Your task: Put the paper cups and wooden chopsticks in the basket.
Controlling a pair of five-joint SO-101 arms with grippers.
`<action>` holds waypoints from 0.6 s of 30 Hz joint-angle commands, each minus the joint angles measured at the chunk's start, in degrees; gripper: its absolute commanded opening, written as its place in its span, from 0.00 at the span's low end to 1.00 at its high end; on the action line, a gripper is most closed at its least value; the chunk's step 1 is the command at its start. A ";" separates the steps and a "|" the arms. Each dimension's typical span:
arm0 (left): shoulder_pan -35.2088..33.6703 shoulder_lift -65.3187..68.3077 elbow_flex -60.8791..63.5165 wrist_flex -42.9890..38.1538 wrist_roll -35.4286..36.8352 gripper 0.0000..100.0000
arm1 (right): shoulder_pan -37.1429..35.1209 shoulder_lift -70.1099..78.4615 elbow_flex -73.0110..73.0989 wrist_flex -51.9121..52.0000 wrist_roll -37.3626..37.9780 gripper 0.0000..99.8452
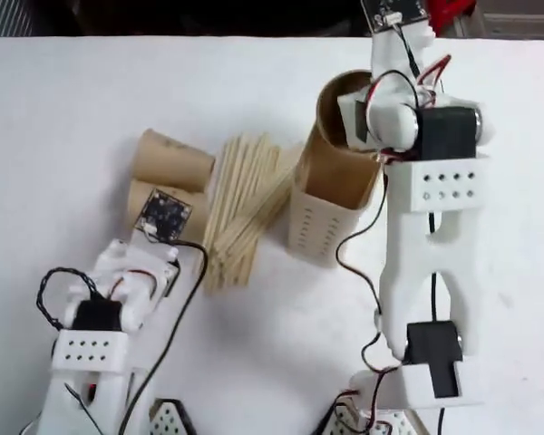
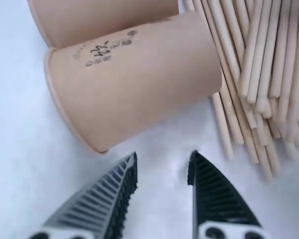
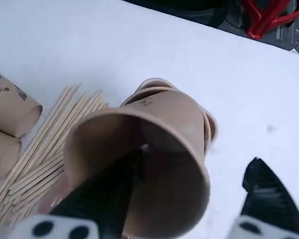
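Two paper cups lie on their sides, one [image 1: 170, 158] behind the other [image 2: 129, 82]. My left gripper [image 2: 163, 157] is open just in front of the nearer cup's rim, touching nothing. A pile of wooden chopsticks [image 1: 240, 204] lies next to the cups, between them and the basket. The tall basket [image 1: 322, 227] stands mid-table. Above its mouth, my right gripper [image 3: 198, 158] is open, with one finger inside a paper cup [image 3: 164, 114] and the other finger well clear of the wall. That cup sits nested on other cups [image 3: 154, 83].
The white table [image 1: 63, 100] has free room at the far left and along the front between the two arms. The right arm's white body [image 1: 432, 236] stretches from the front edge up beside the basket. A dark edge and red frame lie beyond the table's back.
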 commanded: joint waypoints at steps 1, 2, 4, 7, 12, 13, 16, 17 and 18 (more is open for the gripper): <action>0.48 -1.01 -0.35 -1.14 -0.09 0.17 | 0.22 -3.74 -1.14 2.59 0.62 0.32; 0.48 -1.01 -0.35 -1.14 -0.09 0.17 | 0.40 -4.18 -1.49 3.47 0.70 0.32; 0.48 -1.01 -0.35 -1.14 -0.09 0.17 | 1.63 -5.41 -1.49 4.00 0.70 0.32; 0.48 -1.01 -0.35 -1.14 -0.09 0.17 | 2.24 -6.73 -1.41 3.38 0.70 0.32; 0.48 -1.01 -0.35 -1.14 -0.18 0.17 | 2.33 -6.73 -0.97 0.31 0.70 0.32; 0.48 -1.01 -0.35 -1.14 -0.18 0.17 | 2.42 -6.46 -0.26 -1.89 0.70 0.32; 0.48 -1.01 -0.35 -1.14 -0.26 0.17 | 2.42 -4.44 2.46 -9.98 0.70 0.32; 0.48 -1.01 -0.35 -1.14 -0.35 0.17 | 2.33 -3.56 3.25 -12.53 0.70 0.32; 0.48 -1.01 -0.35 -1.14 -0.35 0.17 | 2.33 -2.77 3.60 -14.81 0.70 0.32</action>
